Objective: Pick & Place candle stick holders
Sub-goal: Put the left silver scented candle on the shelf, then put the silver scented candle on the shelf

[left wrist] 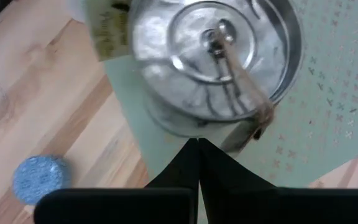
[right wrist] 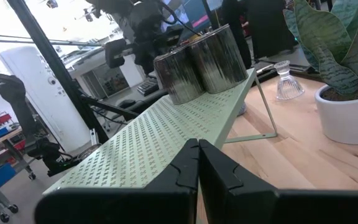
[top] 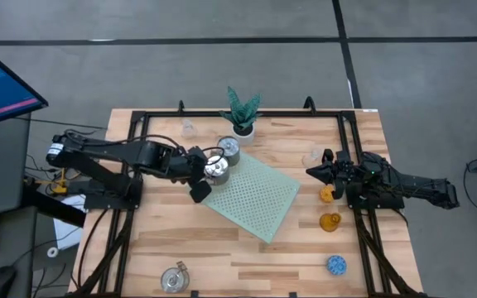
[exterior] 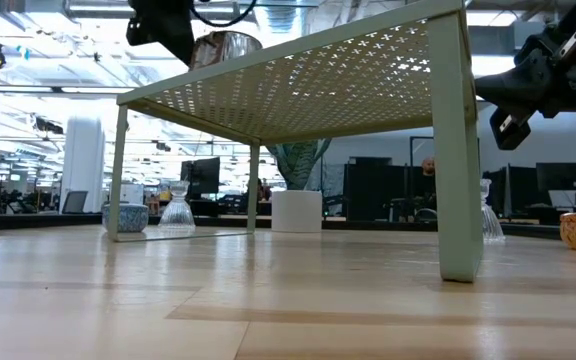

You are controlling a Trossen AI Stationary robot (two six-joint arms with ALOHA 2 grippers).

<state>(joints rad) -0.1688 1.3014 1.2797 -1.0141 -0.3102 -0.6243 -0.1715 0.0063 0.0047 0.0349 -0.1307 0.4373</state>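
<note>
Your left pincer (top: 199,192) is clenched empty just beside a shiny silver metal candle holder (top: 215,168) on the pale green perforated stand (top: 255,199). Your right pincer (top: 313,171) waits clenched near an orange holder (top: 328,194).

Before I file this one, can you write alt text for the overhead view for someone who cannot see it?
From above, the left gripper, shut, hovers at the corner of a pale green perforated stand, beside two silver holders on it. The right gripper, shut, waits at the table's right, near an orange holder, an amber holder and a blue holder. A potted plant stands at the far edge.
</note>
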